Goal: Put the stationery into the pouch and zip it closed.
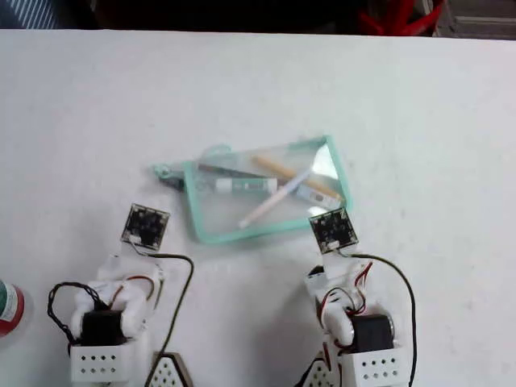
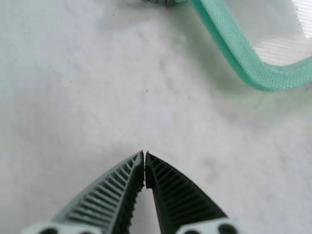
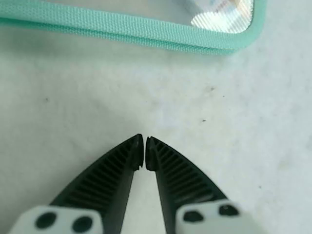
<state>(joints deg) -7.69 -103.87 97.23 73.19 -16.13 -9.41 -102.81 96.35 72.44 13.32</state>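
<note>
Apparently nearly finished: white and tan pens lie inside the clear, mint-trimmed pouch mid-frame; I can't tell if it's zipped. My left gripper and right gripper sit closed, empty.

Open table lies on all sides of the pouch, and we find it widest beyond the pouch and to either side. A strip of open surface separates the left gripper, tips together, from the pouch's green edge. The same holds for the right gripper. A round red-and-green object sits at the table's left edge, near the left arm's base.
</note>
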